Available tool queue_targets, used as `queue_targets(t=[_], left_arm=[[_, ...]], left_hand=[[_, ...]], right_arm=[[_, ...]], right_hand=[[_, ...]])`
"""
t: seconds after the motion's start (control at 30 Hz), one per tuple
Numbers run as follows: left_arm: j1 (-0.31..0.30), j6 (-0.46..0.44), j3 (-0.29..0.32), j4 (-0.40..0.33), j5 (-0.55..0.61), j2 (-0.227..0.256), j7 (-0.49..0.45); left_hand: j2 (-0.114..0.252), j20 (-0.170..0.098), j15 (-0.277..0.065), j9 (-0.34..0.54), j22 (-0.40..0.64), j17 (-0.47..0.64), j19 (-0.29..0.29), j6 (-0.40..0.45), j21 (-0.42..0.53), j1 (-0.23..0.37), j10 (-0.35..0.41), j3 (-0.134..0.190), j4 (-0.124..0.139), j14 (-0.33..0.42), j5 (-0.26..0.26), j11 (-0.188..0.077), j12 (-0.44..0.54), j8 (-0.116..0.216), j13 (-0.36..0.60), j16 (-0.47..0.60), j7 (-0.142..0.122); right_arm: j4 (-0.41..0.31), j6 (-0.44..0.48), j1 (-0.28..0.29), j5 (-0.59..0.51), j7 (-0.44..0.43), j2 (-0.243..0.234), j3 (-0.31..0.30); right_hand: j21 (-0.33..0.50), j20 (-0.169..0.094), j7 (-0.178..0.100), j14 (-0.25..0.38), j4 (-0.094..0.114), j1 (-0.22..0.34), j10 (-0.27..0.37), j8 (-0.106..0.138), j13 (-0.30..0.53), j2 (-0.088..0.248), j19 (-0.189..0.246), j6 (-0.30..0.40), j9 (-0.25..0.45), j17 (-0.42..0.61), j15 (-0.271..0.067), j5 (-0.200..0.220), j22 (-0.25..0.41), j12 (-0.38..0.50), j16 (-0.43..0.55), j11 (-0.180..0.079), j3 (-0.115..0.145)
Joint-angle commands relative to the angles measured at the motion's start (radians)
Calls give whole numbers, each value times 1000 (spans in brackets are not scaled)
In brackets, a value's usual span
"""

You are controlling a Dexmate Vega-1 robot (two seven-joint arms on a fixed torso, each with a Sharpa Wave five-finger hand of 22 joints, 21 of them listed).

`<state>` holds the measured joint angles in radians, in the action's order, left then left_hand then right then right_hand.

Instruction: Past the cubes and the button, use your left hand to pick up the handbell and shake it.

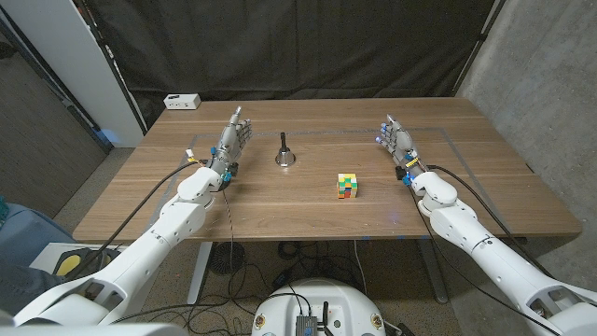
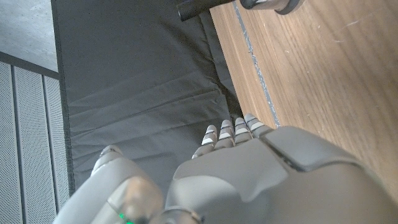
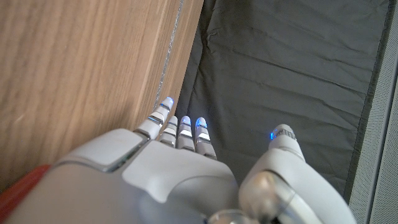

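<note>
While handbell (image 1: 284, 154) stands upright mid-table, ungrasped, I hold left hand (image 1: 232, 142) just beside it, fingers apart, empty, ready for reach; right hand (image 1: 396, 140) released, idle beyond colourful cube (image 1: 347, 186)

Robot lab, black curtain backdrop (image 1: 280, 47), concrete wall (image 1: 550, 84), loose cables under wooden table (image 1: 308, 210)

The handbell (image 1: 284, 156) stands between both hands; the cube (image 1: 347, 186) lies nearer, to its right.

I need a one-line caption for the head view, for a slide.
Both hands, left hand and right hand, wait open above the wooden table, the handbell and a colourful cube standing untouched between them.
</note>
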<state>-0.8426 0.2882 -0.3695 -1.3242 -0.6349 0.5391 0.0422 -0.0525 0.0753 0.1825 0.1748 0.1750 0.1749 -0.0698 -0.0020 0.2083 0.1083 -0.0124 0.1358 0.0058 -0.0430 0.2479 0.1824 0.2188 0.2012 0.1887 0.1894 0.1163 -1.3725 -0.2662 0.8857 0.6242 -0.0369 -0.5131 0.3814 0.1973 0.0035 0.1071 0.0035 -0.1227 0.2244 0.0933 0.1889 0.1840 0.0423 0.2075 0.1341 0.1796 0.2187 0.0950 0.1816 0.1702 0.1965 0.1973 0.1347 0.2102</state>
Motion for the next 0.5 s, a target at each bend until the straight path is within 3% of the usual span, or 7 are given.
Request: queue_targets(t=[0.03,0.2,0.3,0.33,0.5], left_arm=[[-8,86,9,15,35,3,3],[-25,131,17,6,65,-1,-34],[-34,154,20,-3,89,1,-56],[-38,158,22,-9,97,3,-65],[-50,182,30,-28,145,15,-110]], left_hand=[[25,-16,6,5,3,4,5,11,-3,36,11,24,-11,13,-9,7,4,2,1,6,77],[68,-11,-6,6,3,3,60,55,9,111,57,63,-53,66,-41,2,12,10,2,14,73],[74,-14,-14,5,3,3,93,82,14,139,97,75,-73,103,-55,1,22,12,3,18,70],[75,-14,-16,5,3,2,107,90,16,149,108,79,-81,110,-58,-13,24,12,3,17,69],[77,-13,-28,5,3,2,134,111,21,171,126,87,-97,135,-64,-20,25,14,3,19,63]], right_arm=[[-25,-7,16,-18,-23,0,4],[-44,-10,32,-18,-35,1,2],[-63,-10,46,-18,-46,-2,-1],[-71,-12,52,-25,-54,-5,-2],[-97,-17,71,-29,-76,-8,-10]], right_hand=[[4,0,2,3,0,11,2,7,2,-1,11,8,5,3,7,2,3,9,9,6,7],[4,0,1,5,-2,13,3,7,2,0,12,10,5,2,6,2,3,8,9,6,8],[5,-1,1,5,-3,15,3,8,2,1,13,12,5,2,6,2,3,8,9,6,9],[5,-1,1,5,-3,16,4,8,2,2,14,12,5,2,6,2,3,9,9,7,9],[6,-1,-1,7,-5,19,4,9,3,4,17,16,5,1,6,1,3,9,9,8,11]])
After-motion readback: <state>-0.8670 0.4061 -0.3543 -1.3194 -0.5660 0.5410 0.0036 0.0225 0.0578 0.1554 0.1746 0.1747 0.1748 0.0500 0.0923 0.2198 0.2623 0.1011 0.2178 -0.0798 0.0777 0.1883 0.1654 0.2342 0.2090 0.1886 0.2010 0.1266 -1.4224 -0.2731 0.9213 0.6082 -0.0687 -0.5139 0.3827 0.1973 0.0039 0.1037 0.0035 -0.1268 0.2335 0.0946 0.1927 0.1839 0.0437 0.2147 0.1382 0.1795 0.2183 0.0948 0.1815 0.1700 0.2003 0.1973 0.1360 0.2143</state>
